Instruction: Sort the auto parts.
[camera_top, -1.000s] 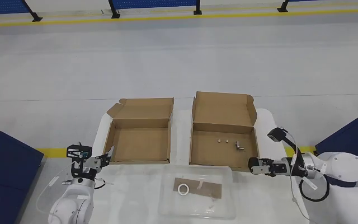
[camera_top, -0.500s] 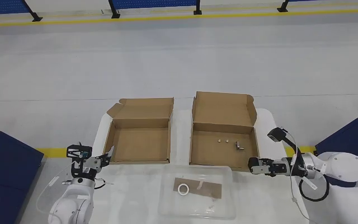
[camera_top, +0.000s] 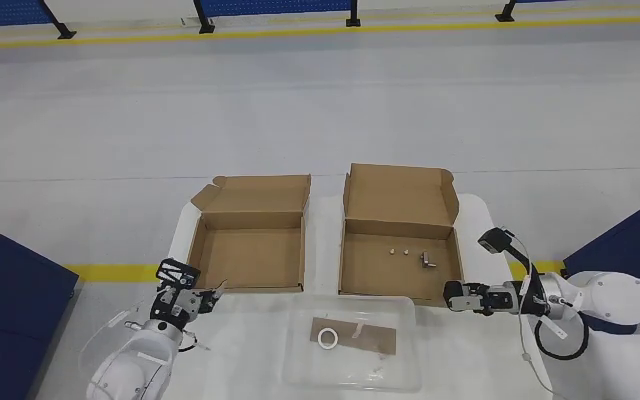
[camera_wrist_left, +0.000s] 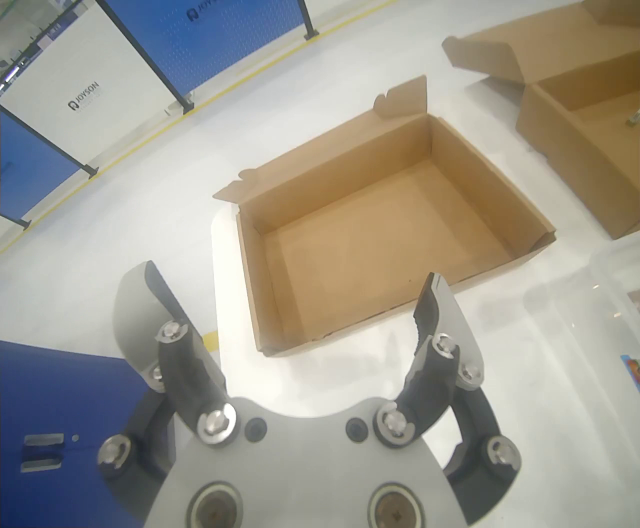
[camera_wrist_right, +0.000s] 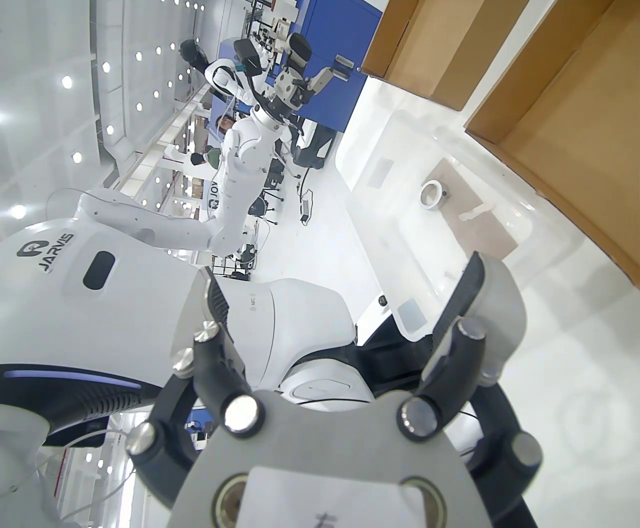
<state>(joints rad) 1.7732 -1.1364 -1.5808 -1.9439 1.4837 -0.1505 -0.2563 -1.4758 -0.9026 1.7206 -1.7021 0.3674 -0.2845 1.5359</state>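
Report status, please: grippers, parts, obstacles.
Left gripper open, right gripper open. Ring in clear tray, untouched; small parts in right box. Nothing blocks the tray.

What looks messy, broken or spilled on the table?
Nothing stands out. The left box and right box sit flat, lids open. A few small parts lie inside the right one, and the white ring rests in the clear bin.
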